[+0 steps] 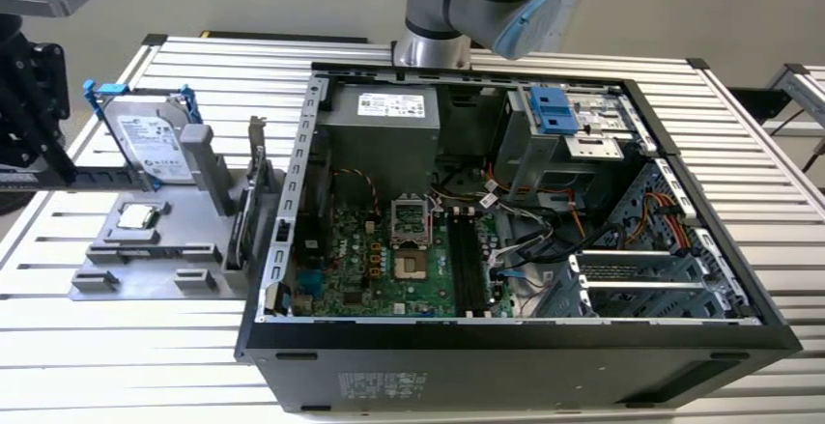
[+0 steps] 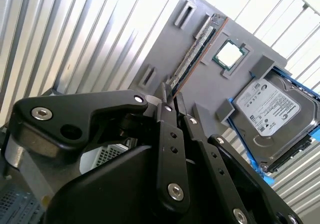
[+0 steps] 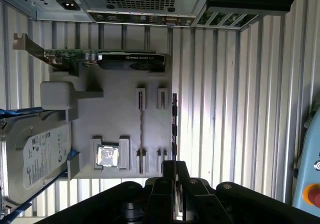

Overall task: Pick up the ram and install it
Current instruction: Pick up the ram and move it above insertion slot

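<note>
The ram (image 1: 110, 178) is a thin dark grey stick held level above the grey holder tray (image 1: 142, 262) at the exterior view's left. My gripper (image 1: 45, 173) is shut on it near its middle. In both wrist views the fingers pinch the ram near its middle: gripper (image 2: 169, 98) with the ram (image 2: 192, 56) running away over the tray, and gripper (image 3: 175, 168) with the ram (image 3: 174, 124) seen edge-on beside the tray's slots. The open computer case (image 1: 516, 347) lies to the exterior view's right, with long black memory slots (image 1: 467, 268) on its motherboard.
On the tray stand a silver hard drive in a blue bracket (image 1: 149, 134), a square processor (image 1: 138, 216) and an upright expansion card (image 1: 258, 192). The arm's base (image 1: 432, 47) stands behind the case. A red button (image 3: 315, 194) sits off to one side.
</note>
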`<state>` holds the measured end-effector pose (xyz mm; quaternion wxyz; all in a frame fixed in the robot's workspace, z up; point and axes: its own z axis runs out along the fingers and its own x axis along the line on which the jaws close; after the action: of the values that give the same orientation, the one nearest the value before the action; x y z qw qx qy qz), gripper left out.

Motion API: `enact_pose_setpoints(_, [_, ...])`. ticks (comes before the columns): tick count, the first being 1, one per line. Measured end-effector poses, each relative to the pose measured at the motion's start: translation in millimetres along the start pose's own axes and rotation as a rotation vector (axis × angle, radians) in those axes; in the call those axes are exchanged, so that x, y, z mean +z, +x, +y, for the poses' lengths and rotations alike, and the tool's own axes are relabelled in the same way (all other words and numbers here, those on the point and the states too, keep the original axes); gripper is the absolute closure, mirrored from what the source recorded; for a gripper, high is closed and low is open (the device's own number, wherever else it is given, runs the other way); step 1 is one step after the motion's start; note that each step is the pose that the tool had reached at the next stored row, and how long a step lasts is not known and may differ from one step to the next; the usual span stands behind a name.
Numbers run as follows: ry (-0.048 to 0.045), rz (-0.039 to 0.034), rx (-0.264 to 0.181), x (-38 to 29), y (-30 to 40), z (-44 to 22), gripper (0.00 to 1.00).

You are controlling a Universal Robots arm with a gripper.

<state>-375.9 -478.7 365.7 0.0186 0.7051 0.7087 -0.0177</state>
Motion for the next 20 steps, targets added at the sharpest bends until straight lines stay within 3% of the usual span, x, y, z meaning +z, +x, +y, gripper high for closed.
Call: enact_pose_setpoints(20, [0.0001,0.0000,0.002,-20.2,-1.0,0.0,1.00])
